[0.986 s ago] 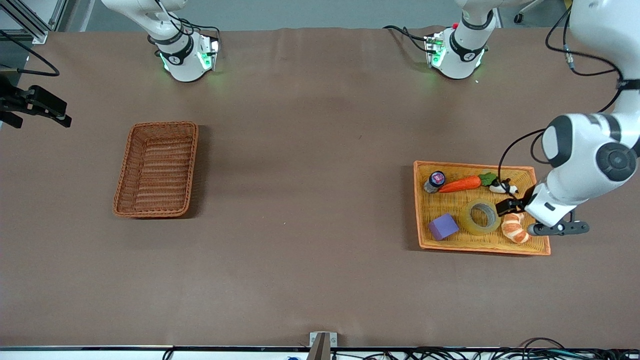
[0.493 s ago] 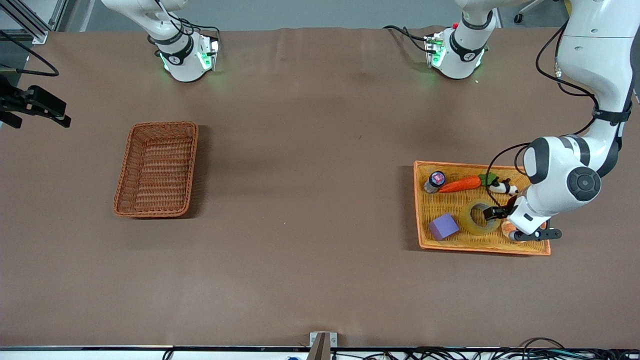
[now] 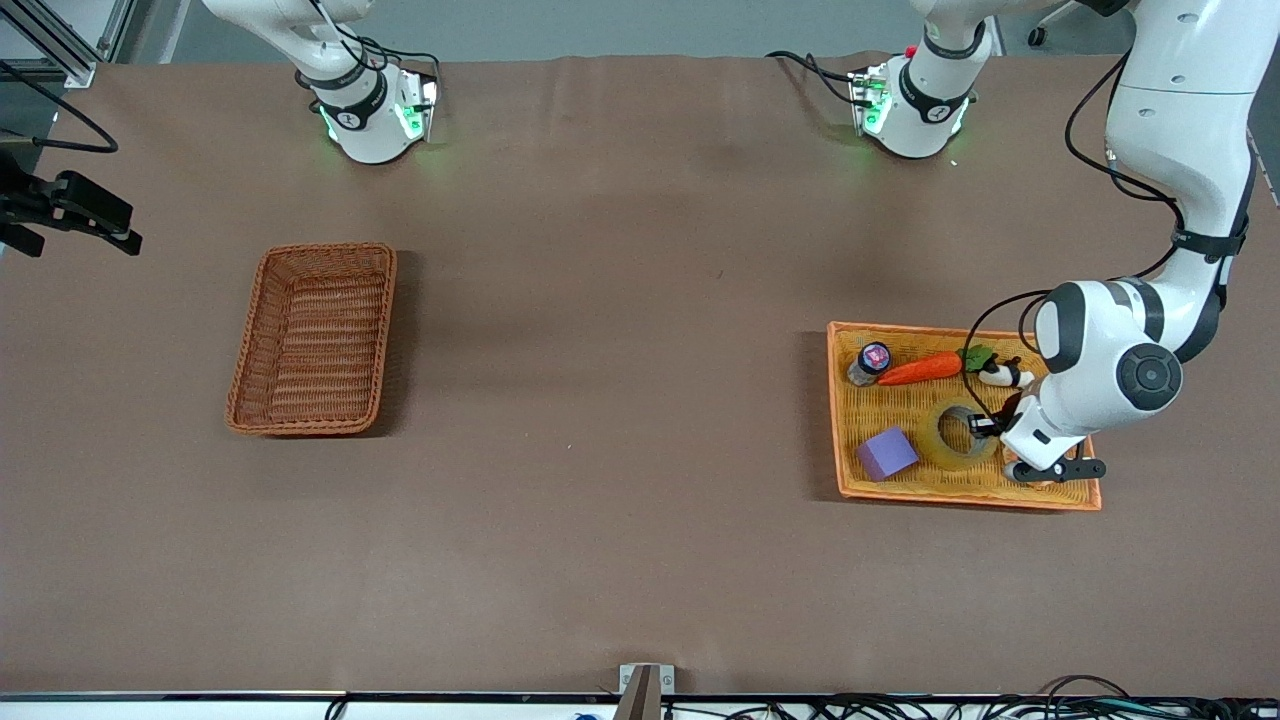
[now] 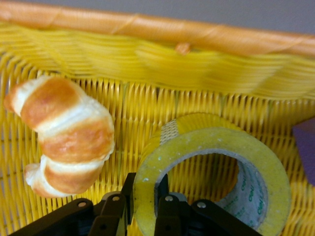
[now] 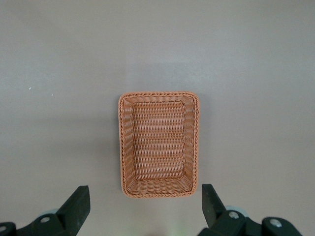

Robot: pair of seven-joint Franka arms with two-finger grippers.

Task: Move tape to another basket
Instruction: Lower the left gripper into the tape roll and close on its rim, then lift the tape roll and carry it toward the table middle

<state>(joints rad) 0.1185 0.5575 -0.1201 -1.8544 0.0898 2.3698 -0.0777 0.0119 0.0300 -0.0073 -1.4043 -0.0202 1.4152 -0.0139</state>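
A brown cloth is covering the counter [image 3: 620, 400], lying smooth under even light. Grey floor [image 3: 600, 25] is showing past its top edge.

The wide ring of yellowish translucent packing tape [image 4: 216, 162] looks like glossy film, its cut edge speckled, its grey inner core [image 4: 248, 189] matt and printed. The shallow yellow woven tray [image 4: 147, 64] shows coarse ribbed strands and a smooth orange rim. The deep reddish-brown wicker basket [image 5: 158, 144] is rough, tightly woven. The brown tabletop [image 3: 620, 400] looks matt, faintly creased, cloth-like.
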